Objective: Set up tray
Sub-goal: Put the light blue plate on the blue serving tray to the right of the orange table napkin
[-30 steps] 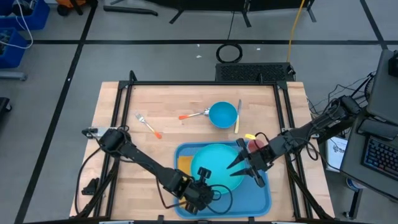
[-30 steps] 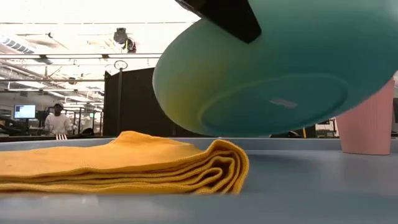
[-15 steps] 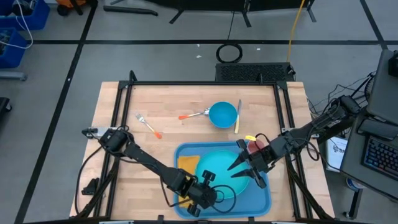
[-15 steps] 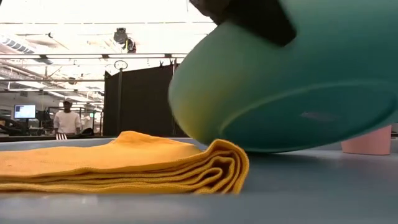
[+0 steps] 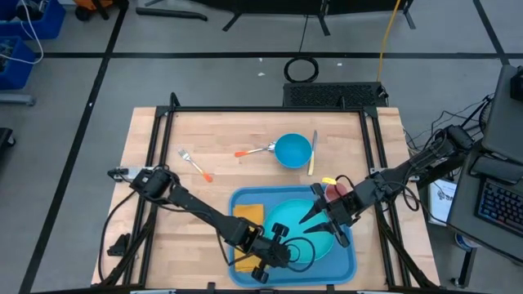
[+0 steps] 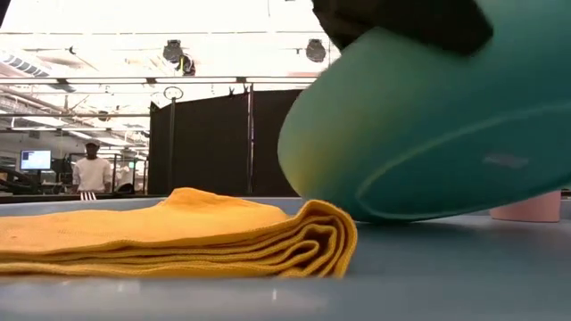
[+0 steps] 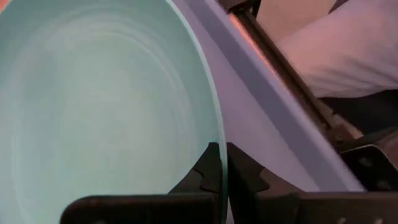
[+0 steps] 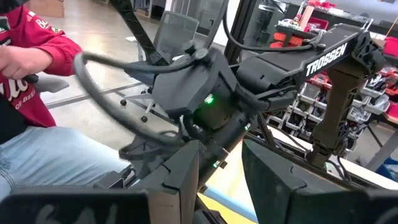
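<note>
While my left tool [image 7: 219, 180] pinches the round turquoise plate's [image 5: 296, 224] rim, tilted over the flat blue plastic tray [image 5: 343, 263], I see the right tool [image 5: 316, 216] hovering open beside it.

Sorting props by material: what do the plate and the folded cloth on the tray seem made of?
The round turquoise plate looks like matte moulded plastic, smooth with a faint sheen, though glazed ceramic is possible. The folded mustard-yellow cloth appears to be soft woven fabric, with a visible weave and stacked folds.

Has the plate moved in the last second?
Yes. In the low view the plate, held by the left gripper, slid right and dropped, away from the yellow cloth.
</note>
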Controlling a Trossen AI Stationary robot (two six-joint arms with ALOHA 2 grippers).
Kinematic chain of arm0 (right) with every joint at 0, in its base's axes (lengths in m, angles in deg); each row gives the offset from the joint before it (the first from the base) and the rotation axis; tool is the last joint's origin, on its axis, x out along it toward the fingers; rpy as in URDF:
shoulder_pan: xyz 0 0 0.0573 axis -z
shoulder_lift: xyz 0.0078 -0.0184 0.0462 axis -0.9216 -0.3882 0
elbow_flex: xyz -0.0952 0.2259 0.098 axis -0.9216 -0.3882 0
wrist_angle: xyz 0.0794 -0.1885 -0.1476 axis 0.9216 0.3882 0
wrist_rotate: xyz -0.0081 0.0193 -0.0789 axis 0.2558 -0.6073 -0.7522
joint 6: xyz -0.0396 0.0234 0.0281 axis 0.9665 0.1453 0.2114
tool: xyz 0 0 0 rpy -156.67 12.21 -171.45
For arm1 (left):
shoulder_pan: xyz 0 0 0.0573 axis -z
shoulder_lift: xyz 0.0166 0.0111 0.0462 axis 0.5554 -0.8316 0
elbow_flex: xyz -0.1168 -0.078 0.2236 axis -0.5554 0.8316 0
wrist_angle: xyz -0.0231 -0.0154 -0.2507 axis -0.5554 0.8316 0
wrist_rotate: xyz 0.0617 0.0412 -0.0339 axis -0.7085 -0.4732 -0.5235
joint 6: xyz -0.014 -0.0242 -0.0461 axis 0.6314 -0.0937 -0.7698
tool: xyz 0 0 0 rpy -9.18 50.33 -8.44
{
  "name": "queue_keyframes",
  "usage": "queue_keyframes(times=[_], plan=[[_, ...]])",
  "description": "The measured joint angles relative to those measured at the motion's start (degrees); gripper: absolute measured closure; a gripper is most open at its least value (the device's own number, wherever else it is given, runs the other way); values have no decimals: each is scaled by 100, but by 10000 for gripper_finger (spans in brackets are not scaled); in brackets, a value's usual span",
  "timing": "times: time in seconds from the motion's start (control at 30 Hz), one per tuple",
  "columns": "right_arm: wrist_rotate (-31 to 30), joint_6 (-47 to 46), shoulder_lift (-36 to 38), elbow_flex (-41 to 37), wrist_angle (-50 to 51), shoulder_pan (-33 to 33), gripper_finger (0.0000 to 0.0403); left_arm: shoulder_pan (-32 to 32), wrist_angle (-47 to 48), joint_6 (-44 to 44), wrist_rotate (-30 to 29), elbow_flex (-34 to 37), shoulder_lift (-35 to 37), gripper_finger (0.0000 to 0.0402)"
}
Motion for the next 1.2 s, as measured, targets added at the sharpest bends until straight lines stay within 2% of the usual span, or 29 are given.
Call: queue_keyframes(times=[0.4, 0.57, 0.63, 0.83, 1.07, 1.2], plan=[[1, -580, -4, 0, -70, -2, 289, 86, 102, -429, -15, 5, -166, 396], [1, -587, -4, 0, -108, -2, 289, 159, -315, -491, 219, 2, -251, 396], [2, -661, -4, 0, -122, -2, 289, 170, -242, -486, 78, 2, -281, 388], [-1, -768, -4, 0, -154, -56, 289, 138, -157, -497, 180, 13, -309, 363], [-1, -765, -4, 0, -236, -216, 289, 140, -516, -427, 330, 13, -307, 382], [-18, -761, -4, 0, -239, -269, 289, 140, -492, -396, 291, 13, -307, 378]])
